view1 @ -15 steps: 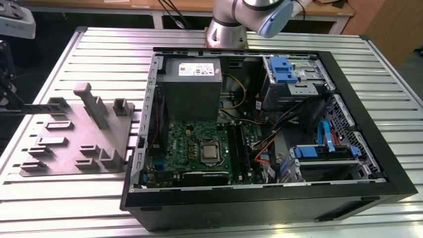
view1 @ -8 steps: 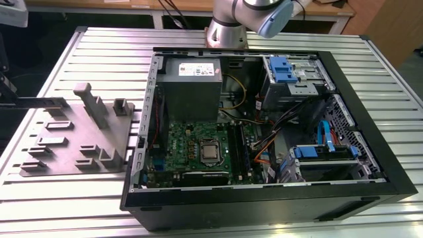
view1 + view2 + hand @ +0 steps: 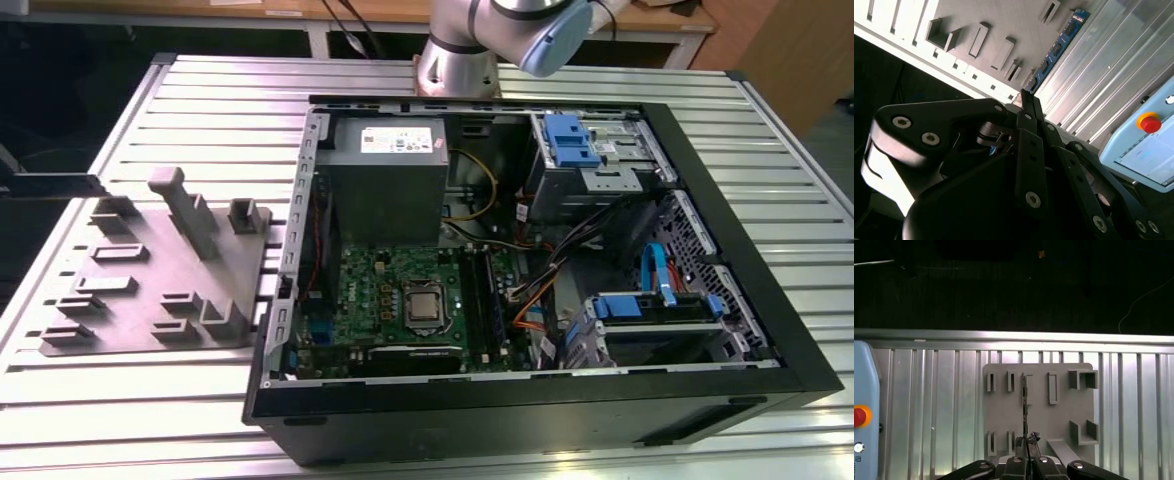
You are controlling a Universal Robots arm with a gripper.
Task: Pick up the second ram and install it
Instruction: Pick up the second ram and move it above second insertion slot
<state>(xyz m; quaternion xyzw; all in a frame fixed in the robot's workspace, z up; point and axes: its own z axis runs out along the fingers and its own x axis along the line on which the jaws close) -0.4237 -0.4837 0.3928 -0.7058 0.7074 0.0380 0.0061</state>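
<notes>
Clamping the second ram [image 3: 1025, 400] in the gripper [image 3: 1026, 444], jaws closed down on its two flat faces. Showing edge-on in the first wrist view as a thin dark line running out from the fingertips. Showing side-on in the second wrist view [image 3: 1059, 47] as a narrow blue board with a row of small dark chips, near part hidden behind the gripper [image 3: 1025, 100], rest sticking out well past the tool. Held in the air, touching nothing but the fingers. Hanging high over the grey fixture plate [image 3: 1004, 415], which sits straight below the tool, slots and raised blocks facing up. Plate lying flat on the slatted aluminium table [image 3: 929, 405], also well below the tool. Off to one side of the tool, down at table level: light-blue control box [image 3: 1149, 160] with a red button [image 3: 1149, 122]. In the exterior view: same plate [image 3: 160, 270] just beside the open PC case [image 3: 534, 410], on the exterior view's left of it; motherboard [image 3: 400, 290] exposed inside the case; arm [image 3: 467, 45] rising beyond the case's far edge and running out of the picture at the top.
</notes>
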